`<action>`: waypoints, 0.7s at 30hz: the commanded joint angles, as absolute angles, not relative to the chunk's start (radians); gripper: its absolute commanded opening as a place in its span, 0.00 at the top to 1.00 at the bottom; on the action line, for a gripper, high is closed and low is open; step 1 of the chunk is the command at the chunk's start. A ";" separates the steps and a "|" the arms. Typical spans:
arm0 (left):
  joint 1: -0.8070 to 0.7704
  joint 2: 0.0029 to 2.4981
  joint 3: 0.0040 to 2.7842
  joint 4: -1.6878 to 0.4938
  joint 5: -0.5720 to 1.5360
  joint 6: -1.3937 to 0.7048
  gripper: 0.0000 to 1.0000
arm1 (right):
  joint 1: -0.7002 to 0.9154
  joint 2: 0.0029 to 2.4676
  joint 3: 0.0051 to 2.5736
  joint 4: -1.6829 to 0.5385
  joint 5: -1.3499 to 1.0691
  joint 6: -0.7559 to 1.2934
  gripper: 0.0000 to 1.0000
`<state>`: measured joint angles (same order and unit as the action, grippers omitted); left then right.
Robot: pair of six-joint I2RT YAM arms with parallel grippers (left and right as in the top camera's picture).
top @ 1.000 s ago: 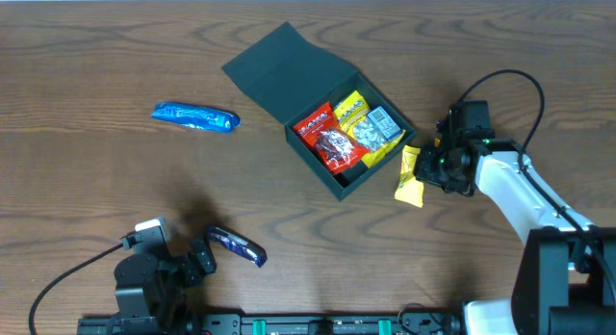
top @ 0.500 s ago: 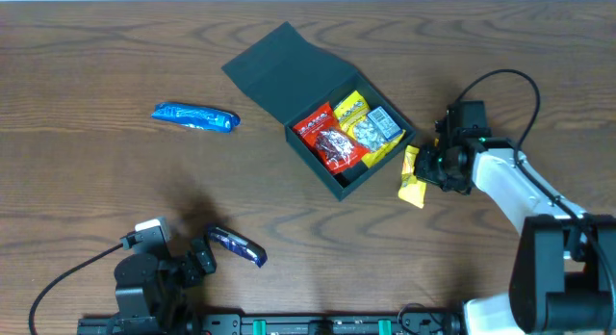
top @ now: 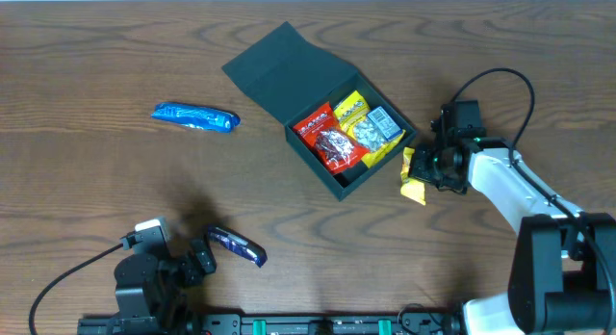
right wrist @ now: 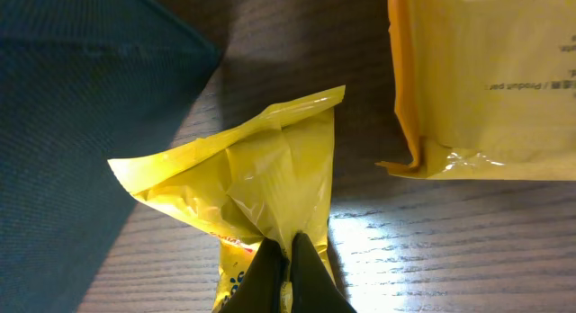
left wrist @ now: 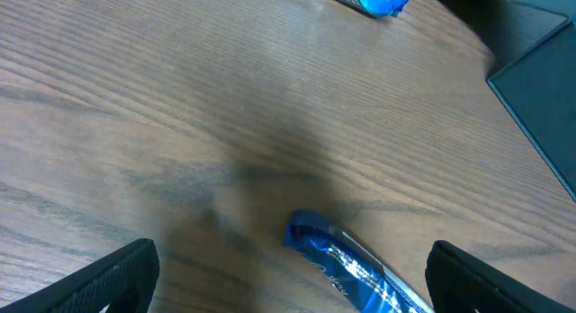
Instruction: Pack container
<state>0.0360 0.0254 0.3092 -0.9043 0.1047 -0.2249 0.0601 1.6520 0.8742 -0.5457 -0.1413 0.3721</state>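
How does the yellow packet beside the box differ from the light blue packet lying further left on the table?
The yellow packet is pinched by the right gripper, whose jaws are closed on it; the light blue packet lies free with no gripper near. The yellow packet sits right beside the container; the light blue packet is well away, on its lid side. Both are outside the container.

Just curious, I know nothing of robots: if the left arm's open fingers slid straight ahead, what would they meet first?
Probably the dark blue packet, lying just ahead between the fingers; height is hard to judge, so they might pass over it.
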 commanded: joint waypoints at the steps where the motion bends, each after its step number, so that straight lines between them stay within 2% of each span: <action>1: 0.039 0.024 0.293 -0.964 0.102 -0.217 0.05 | 0.089 1.664 0.859 -0.564 -0.136 0.381 0.99; 14: 0.039 0.024 0.293 -0.964 0.102 -0.217 0.05 | 0.138 1.419 0.859 -0.755 -0.035 0.376 0.99; 21: 0.039 0.024 0.293 -0.964 0.102 -0.217 0.05 | 0.177 1.309 0.866 -0.828 -0.034 0.303 0.99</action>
<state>0.0360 0.0254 0.3092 -0.9043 0.1047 -0.2249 0.1524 1.3220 0.8627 -0.8185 -0.0479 0.3492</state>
